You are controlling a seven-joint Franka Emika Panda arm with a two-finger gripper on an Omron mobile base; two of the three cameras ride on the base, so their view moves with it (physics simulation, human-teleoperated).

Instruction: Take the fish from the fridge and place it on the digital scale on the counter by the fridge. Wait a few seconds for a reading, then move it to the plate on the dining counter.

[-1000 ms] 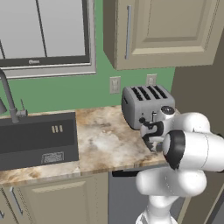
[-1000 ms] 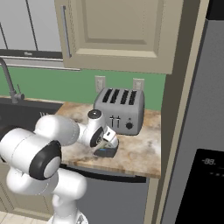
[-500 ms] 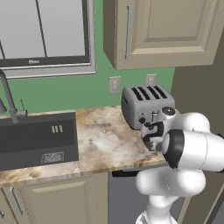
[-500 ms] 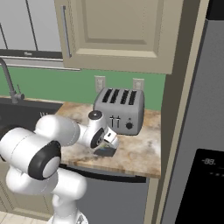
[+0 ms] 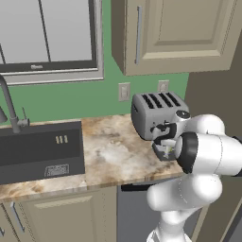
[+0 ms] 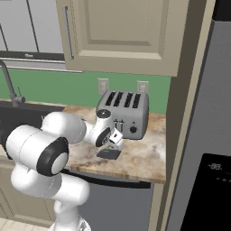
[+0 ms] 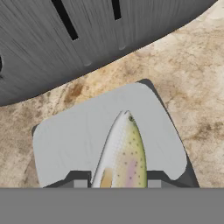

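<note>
Seen between the closed-in fingertips of the pincer (image 7: 118, 183): speckled, silvery-green fish (image 7: 122, 153), pink-flushed, clamped, nose pointing ahead over the pale scale (image 7: 65, 144) beneath, toaster (image 7: 87, 39) beyond.

Toaster (image 5: 157, 114): silver, four slots, upright at the rear of the worktop.
Worktop (image 5: 111, 151): beige-brown marbled.
Sink (image 5: 40, 149): dark, recessed at left.
Tap (image 5: 9, 106): curved, dark.
Wall sockets (image 5: 124, 91): two, on green wall.

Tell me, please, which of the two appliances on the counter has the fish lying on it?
The small flat scale, under the fish held by the shut gripper. The toaster behind is tall, silver and slotted.
</note>
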